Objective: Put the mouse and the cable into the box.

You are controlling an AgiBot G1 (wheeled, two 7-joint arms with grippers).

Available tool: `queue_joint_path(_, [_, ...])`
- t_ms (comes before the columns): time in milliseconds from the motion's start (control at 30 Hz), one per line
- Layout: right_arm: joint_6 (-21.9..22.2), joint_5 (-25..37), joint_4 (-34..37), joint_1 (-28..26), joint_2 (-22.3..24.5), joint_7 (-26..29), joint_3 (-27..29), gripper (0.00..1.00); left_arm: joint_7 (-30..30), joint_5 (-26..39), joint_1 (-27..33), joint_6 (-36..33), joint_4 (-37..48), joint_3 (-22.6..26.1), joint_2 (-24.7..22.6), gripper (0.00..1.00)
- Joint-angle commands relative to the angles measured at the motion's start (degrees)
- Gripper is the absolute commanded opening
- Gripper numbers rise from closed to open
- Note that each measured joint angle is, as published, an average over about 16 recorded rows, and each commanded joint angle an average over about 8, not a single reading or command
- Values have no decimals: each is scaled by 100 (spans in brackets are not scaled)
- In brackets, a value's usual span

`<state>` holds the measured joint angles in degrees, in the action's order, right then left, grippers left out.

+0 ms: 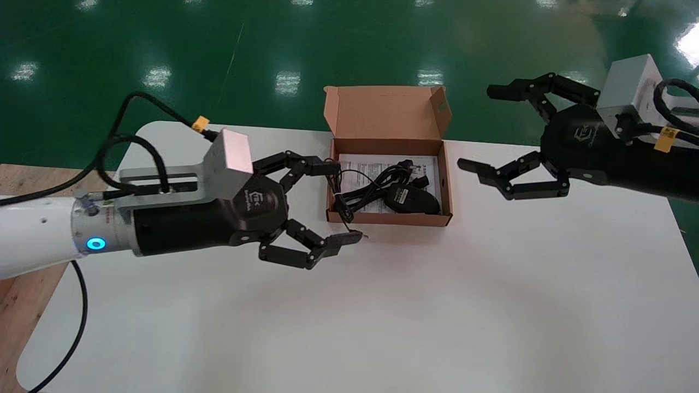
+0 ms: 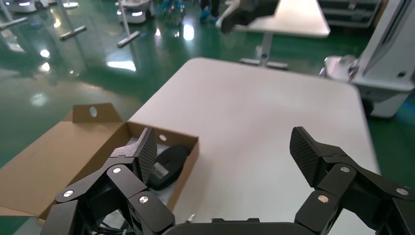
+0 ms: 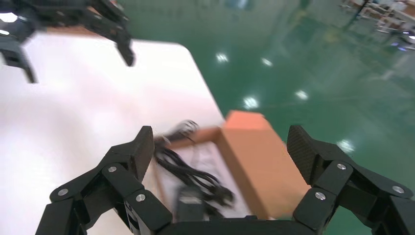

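One white table (image 1: 382, 305) (box (image 1: 389, 219) on it) — glossy green floor (image 1: 262, 38) around.

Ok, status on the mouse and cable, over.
Left gripper open at left wall of cardboard box. Right gripper open, off to its right. Mouse, cable inside; cable loop over left wall.

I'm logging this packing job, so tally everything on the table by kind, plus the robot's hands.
Box: 1
Mouse: 1
Cable: 1
Leaflet: 1
Hands: 2, the left hand and the right hand
Total: 6
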<state>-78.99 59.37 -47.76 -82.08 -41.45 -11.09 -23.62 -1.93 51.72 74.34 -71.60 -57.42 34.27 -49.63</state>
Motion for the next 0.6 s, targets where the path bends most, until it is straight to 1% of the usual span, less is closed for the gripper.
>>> queue_joint_path(33, [-64,-167,-247,196,61,209,73,100,125,-97,-126,-139,-159,-179,144,100])
queue_joint_path(600, [-599,-1564,-2306,1833,575,1951,679,100,1160,-903,-1169,-1290,-1479,-1671,1337,100])
